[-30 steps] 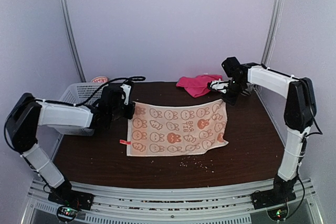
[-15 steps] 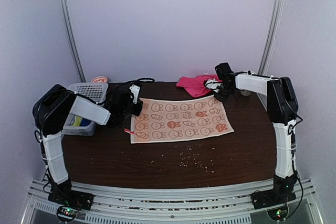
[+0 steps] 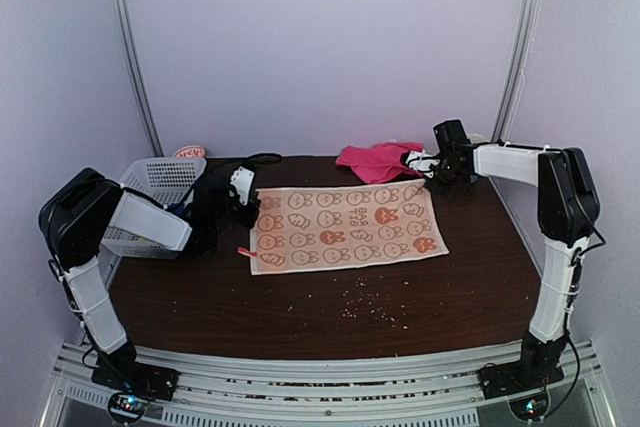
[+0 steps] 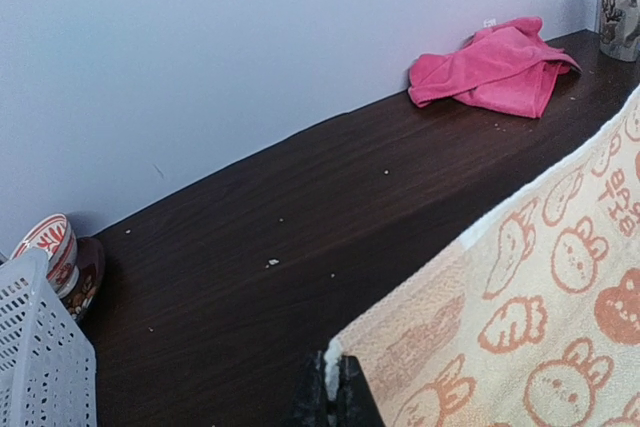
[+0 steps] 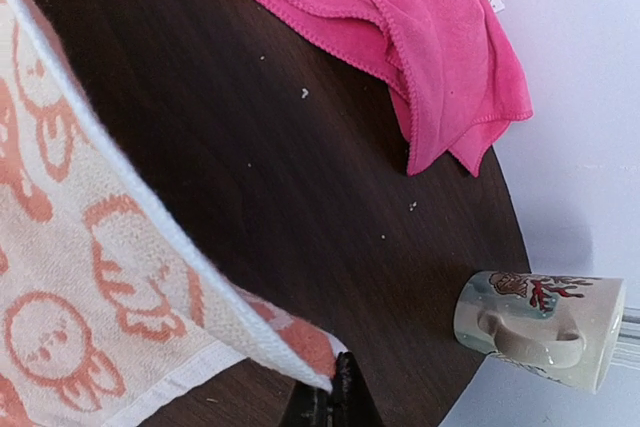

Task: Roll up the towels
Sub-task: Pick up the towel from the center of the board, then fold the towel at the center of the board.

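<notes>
Left tool (image 3: 250, 203): gripping orange towel (image 3: 345, 227), 10 o'clock corner.
Right tool (image 3: 433, 182): gripping its 2 o'clock corner.
Pink towel (image 3: 378, 160): lying crumpled, 12 o'clock.

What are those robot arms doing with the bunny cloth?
They are getting ready to roll it up. The left gripper pinches one far corner of the orange towel, and the right gripper pinches the other far corner. The towel lies spread open on the table with those corners lifted a little, and it is not rolled yet. The pink towel lies crumpled at the back, with nothing touching it.
</notes>
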Motion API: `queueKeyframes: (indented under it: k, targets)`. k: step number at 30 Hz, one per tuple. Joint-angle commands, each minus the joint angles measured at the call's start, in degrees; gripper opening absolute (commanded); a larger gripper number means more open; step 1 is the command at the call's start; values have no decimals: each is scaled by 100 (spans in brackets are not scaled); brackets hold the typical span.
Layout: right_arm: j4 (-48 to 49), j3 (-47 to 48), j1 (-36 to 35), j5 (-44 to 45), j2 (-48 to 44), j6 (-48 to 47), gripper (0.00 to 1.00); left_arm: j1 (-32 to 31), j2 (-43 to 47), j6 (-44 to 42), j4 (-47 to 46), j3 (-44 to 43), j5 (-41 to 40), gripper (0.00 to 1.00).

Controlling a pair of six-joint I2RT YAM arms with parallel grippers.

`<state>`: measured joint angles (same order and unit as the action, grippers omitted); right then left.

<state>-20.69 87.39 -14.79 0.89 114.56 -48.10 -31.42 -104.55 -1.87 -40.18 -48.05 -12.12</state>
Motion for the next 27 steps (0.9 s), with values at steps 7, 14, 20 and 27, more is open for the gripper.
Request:
queueKeyframes:
  k: [7,14,20,27]
  targets:
    - [-34,-885,42,-760,-690,-868,0,83,544,-34,-412,672,875,0]
    - [55,-1431,76,-863,-990,-1084,0,90,850,48,-592,1164,1213,0]
    - [18,-1688,158,-1030,-1152,-1226,0,80,1189,56,-553,1483,1126,0]
    - [-197,-2018,178,-1267,-1483,-1482,0,84,1433,105,-163,1574,1442,0]
